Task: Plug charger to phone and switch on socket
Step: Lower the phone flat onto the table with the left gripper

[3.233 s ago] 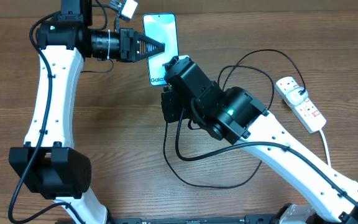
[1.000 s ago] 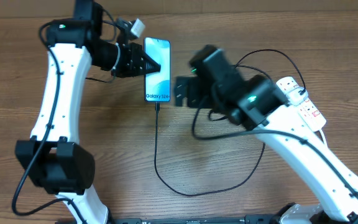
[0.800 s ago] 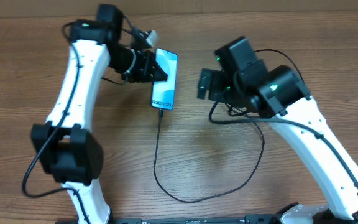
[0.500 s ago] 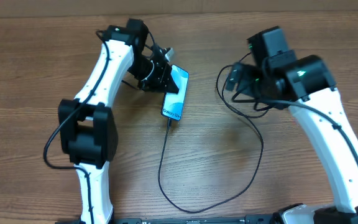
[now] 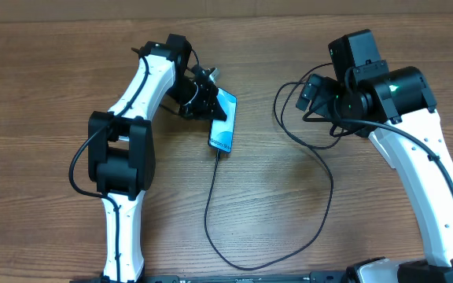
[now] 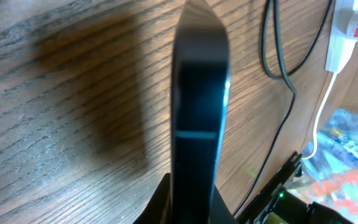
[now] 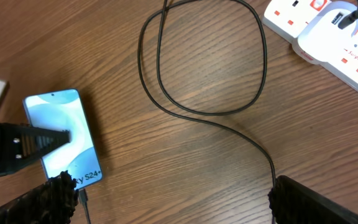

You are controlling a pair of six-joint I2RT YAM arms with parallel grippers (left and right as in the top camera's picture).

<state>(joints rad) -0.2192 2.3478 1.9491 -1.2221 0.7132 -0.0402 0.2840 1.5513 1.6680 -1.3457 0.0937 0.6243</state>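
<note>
Your left arm (image 5: 136, 86) stands folded near the table's (image 5: 38, 196) far side, forearm reaching right; left jaws closed on the phone (image 5: 223, 124), clamping its upper left edge; screen faces up, body slanted; whether it rests on the wood, cannot tell. Charger (image 5: 330, 185) tip sits at the phone's lower end; its cable loops over the table toward your right arm (image 5: 415, 165). Right arm raised, wrist turned left and down; right jaws spread wide, holding nothing, above the cable loop. Socket (image 7: 291, 22) lies at the right, well apart from the phone; overhead, your right arm hides it.
</note>
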